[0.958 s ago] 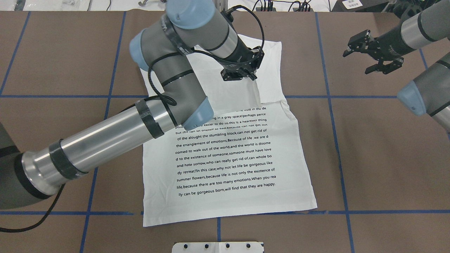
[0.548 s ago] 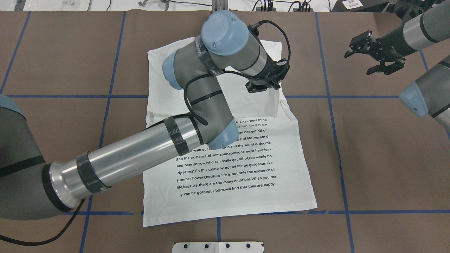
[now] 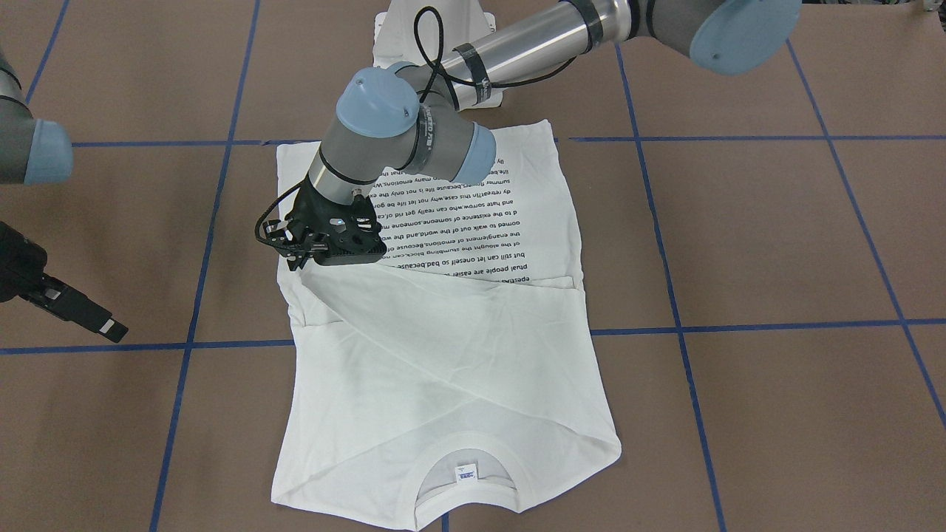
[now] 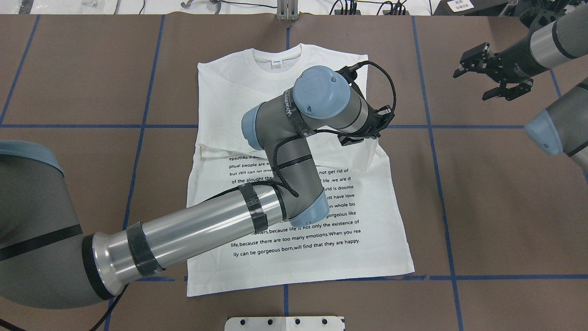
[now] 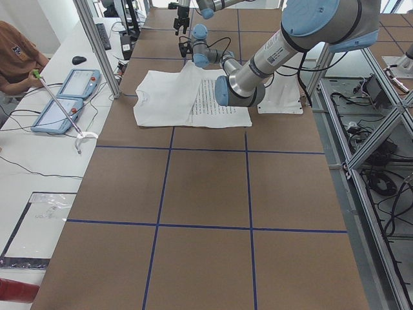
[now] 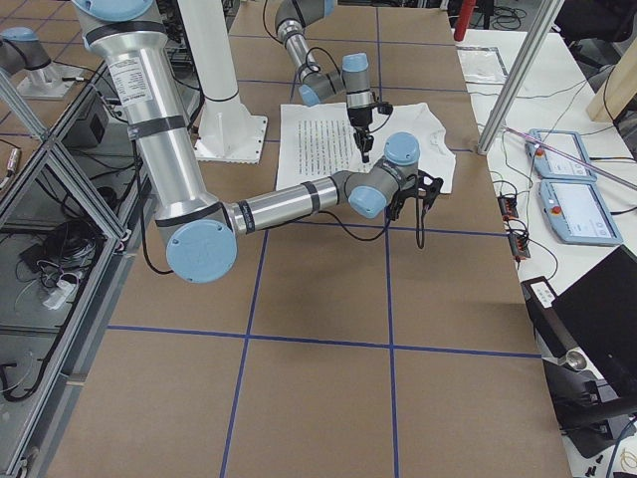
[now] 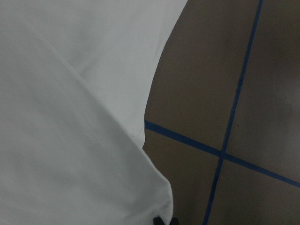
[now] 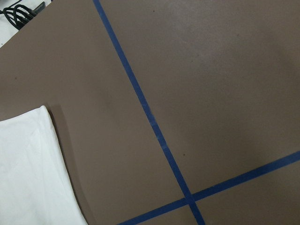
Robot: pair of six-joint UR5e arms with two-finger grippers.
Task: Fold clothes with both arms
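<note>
White long-sleeved T-shirt (image 4: 275,264) is laid flat on the brown surface (image 4: 505,207), print side up and hem toward the robot. The ribbed collar (image 4: 275,54) is at the far end, neck label (image 4: 276,60) showing. Black text block (image 4: 317,230) is partly covered by the left arm (image 4: 206,225), which is reached across the shirt from the robot's left. Sleeve fabric is folded in over the chest, and crossing diagonal fold lines are seen in the front-facing view. Left gripper (image 3: 297,258) is placed low at the shirt's edge on the robot's right side, about level with the top line of text. Its jaws are closed, pinching a fold of the white fabric. In the left wrist view, cloth is seen bunched right at a black fingertip (image 7: 164,221). Right gripper (image 4: 475,83) is held above bare surface, well apart from the shirt, off its far right corner, with jaws spread and nothing held. In the right wrist view a shirt corner, blue tape lines (image 8: 154,126) and black cables are caught. White pedestal base (image 4: 285,323) is seen at the near edge.
</note>
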